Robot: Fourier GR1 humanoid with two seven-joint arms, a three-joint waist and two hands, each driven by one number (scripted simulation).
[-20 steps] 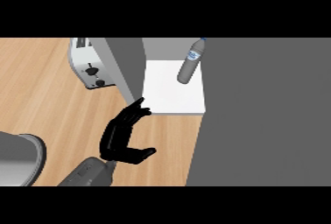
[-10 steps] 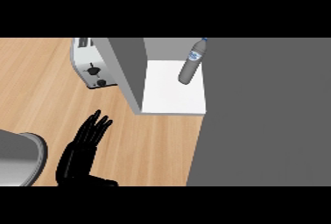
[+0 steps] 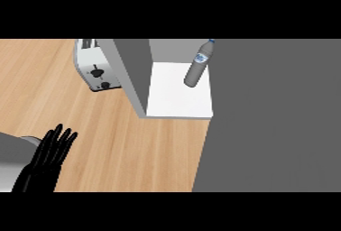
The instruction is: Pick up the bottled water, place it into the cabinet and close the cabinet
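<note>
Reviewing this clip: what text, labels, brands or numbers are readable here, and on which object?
Nothing here can be read as words or numbers.
bottled water: blue and white label near its neck, print too small to read.
toaster: two dark knobs on its front, no legible marking.
cabinet and counter: no writing shows.

Light is falling evenly and fairly brightly across the wooden counter (image 3: 133,144), which is showing one uniform tone from 9 to 6 o'clock. The white cabinet shelf (image 3: 177,97) at 12 o'clock is reading as the brightest patch. The grey panel (image 3: 273,113) at 3 o'clock is appearing flat and unshaded. The left hand (image 3: 47,158) at 8 o'clock is showing as a near-black silhouette. The bottled water (image 3: 198,67) is carrying soft shading along its body.
</note>
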